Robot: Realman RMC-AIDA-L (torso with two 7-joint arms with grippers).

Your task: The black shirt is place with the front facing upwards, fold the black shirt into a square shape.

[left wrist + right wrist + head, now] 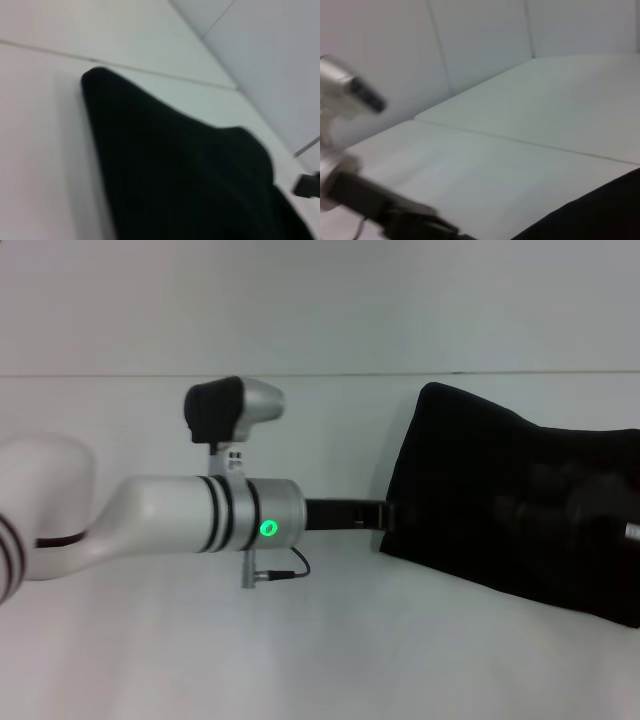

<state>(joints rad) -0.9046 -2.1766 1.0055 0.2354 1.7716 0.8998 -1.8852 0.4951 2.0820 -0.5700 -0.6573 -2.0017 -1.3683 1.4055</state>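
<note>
A: Shirt (pixel 510 510) takes up the right side of the white table (pixel 320 660), a big black mass bunched into a slanting slab, one rounded corner poking up at the far end. No lettering on show, just plain black fabric.

B: And the left arm (pixel 150 515)?

A: Stretched right across the table from the left, green light glowing on the wrist. The left gripper (pixel 378 514) meets the shirt's near left edge, black on black, nearly shut, though whether it's pinching cloth, I can't tell.

B: Anything from the left wrist view?

A: Shirt (pixel 190 175) fills about a third of it, a dark peak rising off the table (pixel 40 125). One dark fingertip visible there, at the right edge.

B: Right gripper?

A: Only a sliver of something pale at the right edge of the head view; the gripper itself I can't make out. Its wrist view catches a dark corner of shirt (pixel 600 215) and, farther off, the left arm (pixel 350 95).
</note>
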